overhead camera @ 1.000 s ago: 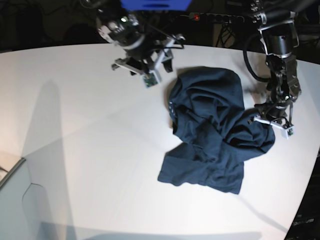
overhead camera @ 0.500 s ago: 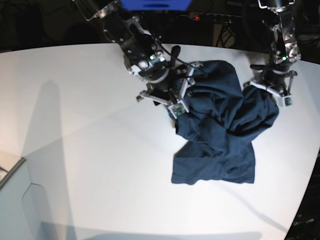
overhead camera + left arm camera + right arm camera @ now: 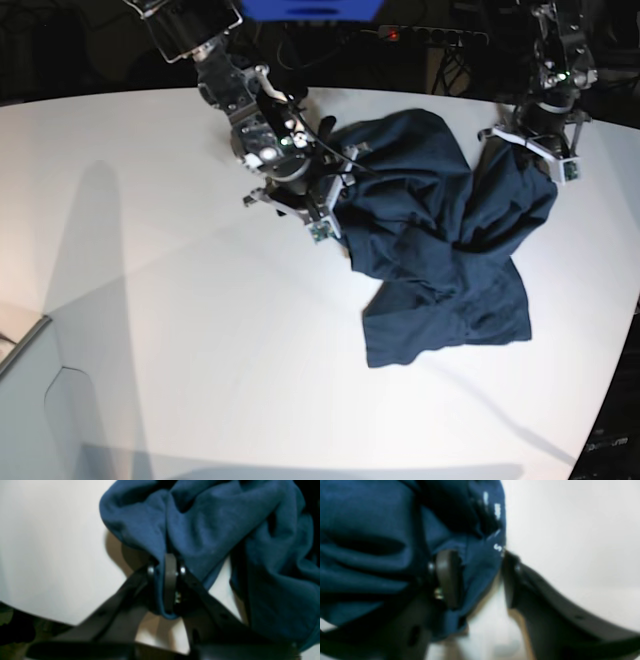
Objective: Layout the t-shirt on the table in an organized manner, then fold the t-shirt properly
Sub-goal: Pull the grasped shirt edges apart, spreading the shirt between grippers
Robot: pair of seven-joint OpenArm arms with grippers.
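Left hand [image 3: 166, 562] pinched tight on shirt [image 3: 440, 240]; right hand [image 3: 475, 580] half-open astride collar edge, over bench [image 3: 180, 300].

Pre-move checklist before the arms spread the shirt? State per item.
1. Left gripper holds cloth: ok, shut on a fold of the t-shirt.
2. Right gripper holds cloth: not ok, jaws apart with fabric near the white label marks between them, not pinched.
3. Shirt laid flat: not ok, bunched and creased in the base view.
4. Shirt fully on the table: ok, hem lies well inside the near edge.
5. Which part each gripper has (sleeve, hem, collar): left cannot tell; right is at the neck.
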